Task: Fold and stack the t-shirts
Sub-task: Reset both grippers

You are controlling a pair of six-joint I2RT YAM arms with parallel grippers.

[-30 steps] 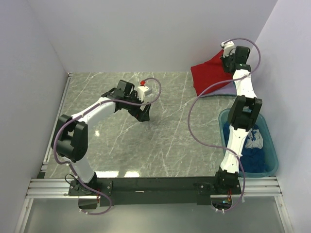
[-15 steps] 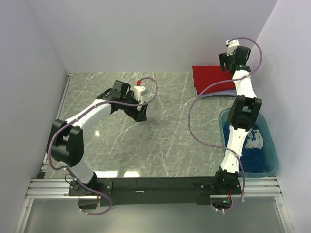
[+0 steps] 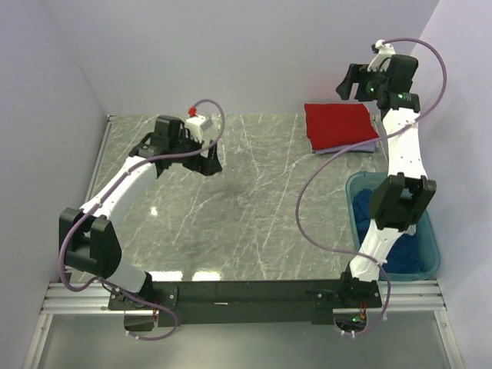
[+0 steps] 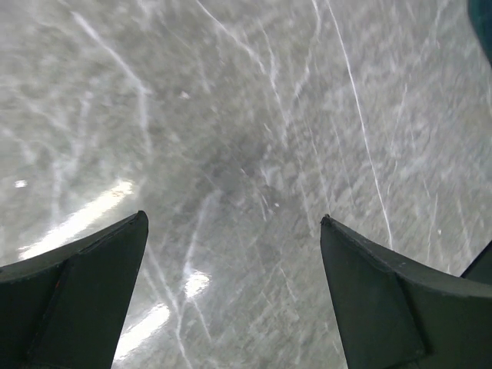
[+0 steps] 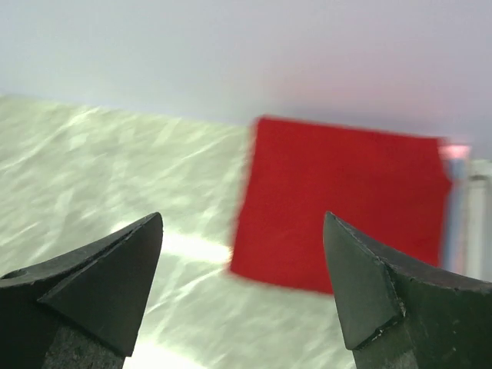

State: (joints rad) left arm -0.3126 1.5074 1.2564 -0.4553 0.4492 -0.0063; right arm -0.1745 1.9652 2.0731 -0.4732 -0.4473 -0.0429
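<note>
Your grey marble-patterned bench [image 3: 254, 207] carries a translucent teal plastic tub [image 3: 435, 240] at its right edge. The tub holds a dark blue cloth t-shirt [image 3: 410, 258], partly hidden behind your right arm. At the far right corner, the folded bright red t-shirt [image 3: 338, 125] lies on a lavender t-shirt [image 3: 352, 148], of which only the edge shows. The left tool [image 4: 232, 217] and right tool [image 5: 242, 223] both gape wide and hold nothing.

The right fingers [image 5: 115, 269] have opened, released the red t-shirt [image 3: 338, 125], now lying flat, and lifted; the left arm [image 3: 131, 175] swung toward 9 o'clock.
</note>
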